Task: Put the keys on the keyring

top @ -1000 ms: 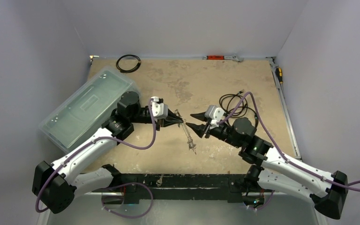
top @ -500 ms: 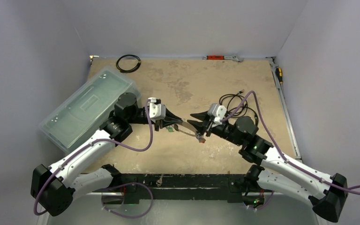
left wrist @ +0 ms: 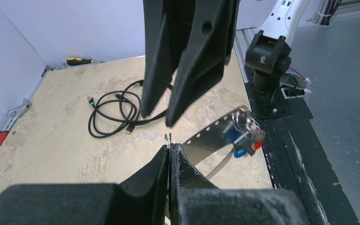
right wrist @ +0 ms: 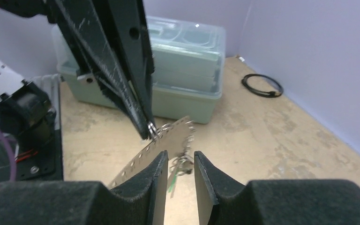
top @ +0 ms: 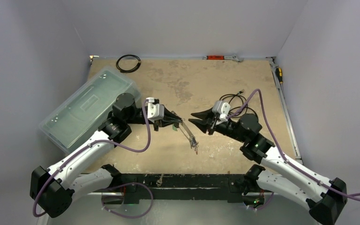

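Left to right across the top view. The left gripper (top: 174, 121) is fully closed, and its fingertips pinch the keyring (left wrist: 211, 133) partway along. From this angle the keyring shows as a thin silvery band pierced by a row of holes. In the left wrist view, small wire loops stand out just past the pinch point.

The band's long axis runs from that pinch toward the near right. It slopes down toward the table (top: 215, 84), and its longer free end is the lower one. The keys (left wrist: 246, 131) hang bunched at that free end. A blue tag and a red tag are legible there, and a green tag shows in the right wrist view. How many keys are already threaded cannot be told.

The right gripper (top: 190, 119) points leftward at the left one, with its jaws parted to a moderate gap and nothing clamped between them. In its own wrist view the band's other end, with the green tag, sits just beyond the gap and in line with it. From above, the keys lie to the near side of its fingertips and the band passes just to their left.

Judged from this layout, the left arm serves as the holder and the right arm is the free one. The coming move probably turns on bringing the right jaws leftward to close on the band near the left fingertips.
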`<action>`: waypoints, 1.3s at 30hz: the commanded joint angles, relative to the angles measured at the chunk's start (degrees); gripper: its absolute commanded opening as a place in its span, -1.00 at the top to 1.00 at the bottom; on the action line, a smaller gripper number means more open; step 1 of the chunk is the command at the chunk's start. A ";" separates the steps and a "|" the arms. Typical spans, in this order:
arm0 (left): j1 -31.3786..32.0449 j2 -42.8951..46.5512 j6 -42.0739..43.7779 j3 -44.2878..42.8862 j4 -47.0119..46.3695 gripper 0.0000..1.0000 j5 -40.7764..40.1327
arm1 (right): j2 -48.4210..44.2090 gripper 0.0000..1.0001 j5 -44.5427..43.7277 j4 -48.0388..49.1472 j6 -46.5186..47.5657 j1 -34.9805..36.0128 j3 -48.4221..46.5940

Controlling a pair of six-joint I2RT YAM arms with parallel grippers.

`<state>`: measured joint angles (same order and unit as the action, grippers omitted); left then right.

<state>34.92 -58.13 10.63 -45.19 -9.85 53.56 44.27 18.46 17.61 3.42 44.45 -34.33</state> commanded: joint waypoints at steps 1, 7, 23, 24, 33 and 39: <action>0.15 1.98 -2.53 -0.54 -6.58 1.00 1.28 | 2.43 0.41 7.00 1.57 -0.98 -0.28 -0.55; 0.14 1.97 -5.30 0.68 -10.32 1.00 0.50 | 3.19 0.41 9.73 3.27 -1.56 -0.24 -1.00; 0.10 1.39 -10.95 2.51 -18.14 1.00 0.23 | 5.53 0.51 11.35 11.54 -5.24 -0.24 -1.16; 0.15 1.43 -11.89 2.59 -18.56 1.00 0.23 | 5.68 0.53 11.34 11.83 -5.37 -0.26 -1.18; 0.09 1.00 -12.74 2.88 -19.63 1.00 0.49 | 5.31 0.59 9.00 13.60 -5.62 -0.24 -1.20; 0.15 1.17 -13.40 3.24 -20.65 1.00 0.60 | 5.19 0.61 7.47 14.62 -5.68 -0.24 -0.79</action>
<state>34.89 -57.54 -1.48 -42.26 -25.91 53.54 50.22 27.88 28.36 -1.61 44.29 -34.35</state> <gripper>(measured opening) 0.008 0.199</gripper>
